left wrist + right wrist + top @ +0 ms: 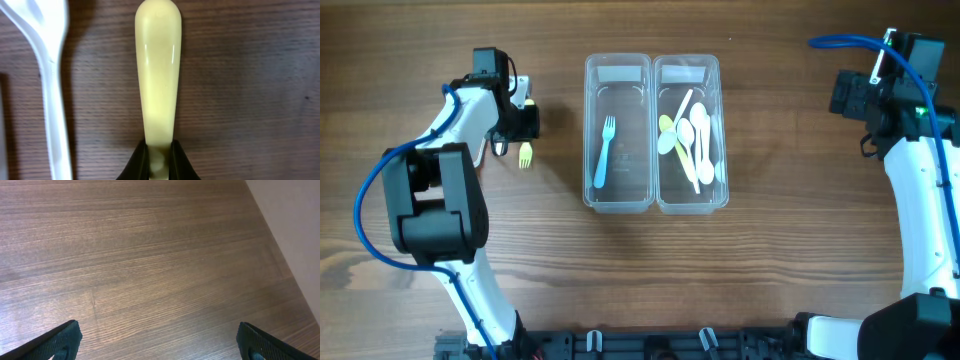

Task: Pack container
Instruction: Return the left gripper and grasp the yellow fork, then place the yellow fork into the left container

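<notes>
Overhead and wrist views, packing partly done. Two clear containers stand side by side at the centre of the surface (770,250), their long walls touching. The left container (588,130) holds one blue fork (604,150). The right container (724,130) holds a heap of white and pale green spoons (695,140).

Three pieces remain outside, well to the left of the containers. These are a yellow utensil (525,155) and, just beside it, a white utensil (523,92), with another pale piece beyond.

The left gripper (159,160) is pressed together on the narrow part of the yellow utensil (159,75), and the broad rounded end points away from the fingers. This piece is still down at the surface, not yet lifted. The white utensil (50,75) lies free beside it, untouched.

The right gripper (160,337) is spread wide over bare wood at the far right, holding nothing and well apart from both containers.

Judged progress: most pieces are packed. The yellow piece is in the grip but not yet carried over, and the other two have yet to be picked up. If the sorting by kind holds, each belongs with its like. The kind of every piece is not plain from these views.
</notes>
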`<state>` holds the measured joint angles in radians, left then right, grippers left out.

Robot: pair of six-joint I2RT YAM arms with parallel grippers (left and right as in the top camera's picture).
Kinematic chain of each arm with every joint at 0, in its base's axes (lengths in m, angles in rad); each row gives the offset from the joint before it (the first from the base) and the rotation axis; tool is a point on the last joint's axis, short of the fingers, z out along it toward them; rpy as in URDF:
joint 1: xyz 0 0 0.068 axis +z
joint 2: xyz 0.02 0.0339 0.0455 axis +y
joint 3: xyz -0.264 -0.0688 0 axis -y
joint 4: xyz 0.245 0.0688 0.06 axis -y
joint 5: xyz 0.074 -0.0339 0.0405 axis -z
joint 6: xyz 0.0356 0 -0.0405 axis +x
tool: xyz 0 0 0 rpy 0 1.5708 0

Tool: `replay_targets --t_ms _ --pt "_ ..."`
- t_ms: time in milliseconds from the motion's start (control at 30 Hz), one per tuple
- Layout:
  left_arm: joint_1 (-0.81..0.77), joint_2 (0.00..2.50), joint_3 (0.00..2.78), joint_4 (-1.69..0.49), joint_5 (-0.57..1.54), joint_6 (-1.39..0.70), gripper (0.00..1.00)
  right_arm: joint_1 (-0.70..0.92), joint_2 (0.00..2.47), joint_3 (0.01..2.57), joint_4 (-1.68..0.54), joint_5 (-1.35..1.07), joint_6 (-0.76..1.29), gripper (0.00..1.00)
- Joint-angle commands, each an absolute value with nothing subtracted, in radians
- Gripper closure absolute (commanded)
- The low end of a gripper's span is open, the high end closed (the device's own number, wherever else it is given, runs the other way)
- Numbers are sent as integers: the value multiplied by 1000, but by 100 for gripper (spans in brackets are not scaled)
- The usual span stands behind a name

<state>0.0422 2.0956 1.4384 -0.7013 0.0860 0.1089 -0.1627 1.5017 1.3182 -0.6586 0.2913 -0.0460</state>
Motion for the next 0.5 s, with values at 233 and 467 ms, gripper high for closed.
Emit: replay_targets --t_ms 233,467 --pt "31 1687 1487 -716 422 -189 96 -161 1502 1329 -658 287 -26 0" --pt "-168 1634 1486 -788 476 -218 96 -161 1502 1329 -658 287 -26 0"
